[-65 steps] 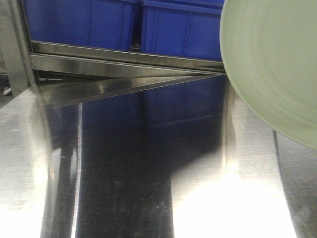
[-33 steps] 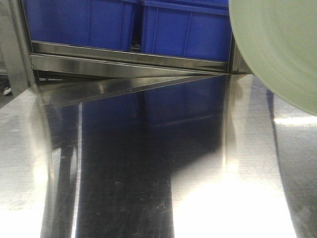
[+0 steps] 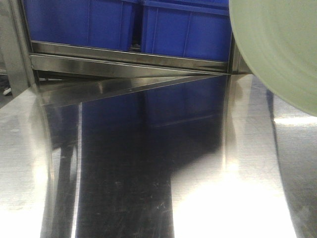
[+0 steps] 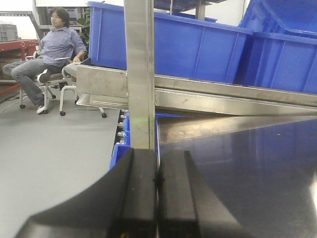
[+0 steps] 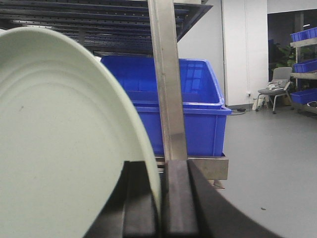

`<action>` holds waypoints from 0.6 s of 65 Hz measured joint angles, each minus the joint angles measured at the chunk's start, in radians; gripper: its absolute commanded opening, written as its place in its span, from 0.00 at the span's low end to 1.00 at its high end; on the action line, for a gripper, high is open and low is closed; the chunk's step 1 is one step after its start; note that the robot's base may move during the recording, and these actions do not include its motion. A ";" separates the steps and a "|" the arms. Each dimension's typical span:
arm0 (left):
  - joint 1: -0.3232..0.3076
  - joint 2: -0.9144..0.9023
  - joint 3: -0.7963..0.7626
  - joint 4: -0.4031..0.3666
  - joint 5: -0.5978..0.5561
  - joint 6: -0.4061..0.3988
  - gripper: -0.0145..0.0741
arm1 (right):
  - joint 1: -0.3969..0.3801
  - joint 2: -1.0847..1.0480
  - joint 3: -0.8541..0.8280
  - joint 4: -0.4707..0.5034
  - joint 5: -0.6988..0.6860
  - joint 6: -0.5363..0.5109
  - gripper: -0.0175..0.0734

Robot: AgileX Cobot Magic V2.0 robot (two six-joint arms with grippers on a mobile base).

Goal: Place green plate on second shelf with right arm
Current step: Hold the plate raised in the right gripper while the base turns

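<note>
Right wrist view: the green plate stood on edge, its rim clamped between the pads of the right gripper. It hung in front of a steel upright and a blue bin. The left gripper was closed with nothing between its pads.
</note>
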State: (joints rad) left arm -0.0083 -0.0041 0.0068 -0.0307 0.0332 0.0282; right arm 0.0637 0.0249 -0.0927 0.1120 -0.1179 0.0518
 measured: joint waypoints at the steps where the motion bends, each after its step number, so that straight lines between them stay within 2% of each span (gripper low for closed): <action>1: 0.000 0.000 0.000 0.000 0.000 0.000 0.31 | 0.000 0.000 0.000 0.000 0.000 0.000 0.25; 39: 0.000 0.000 0.000 0.000 0.000 0.000 0.31 | 0.000 0.000 0.000 0.000 0.000 0.000 0.25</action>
State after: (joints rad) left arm -0.0083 -0.0041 0.0068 -0.0307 0.0332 0.0282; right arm 0.0637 0.0249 -0.0927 0.1120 -0.1179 0.0518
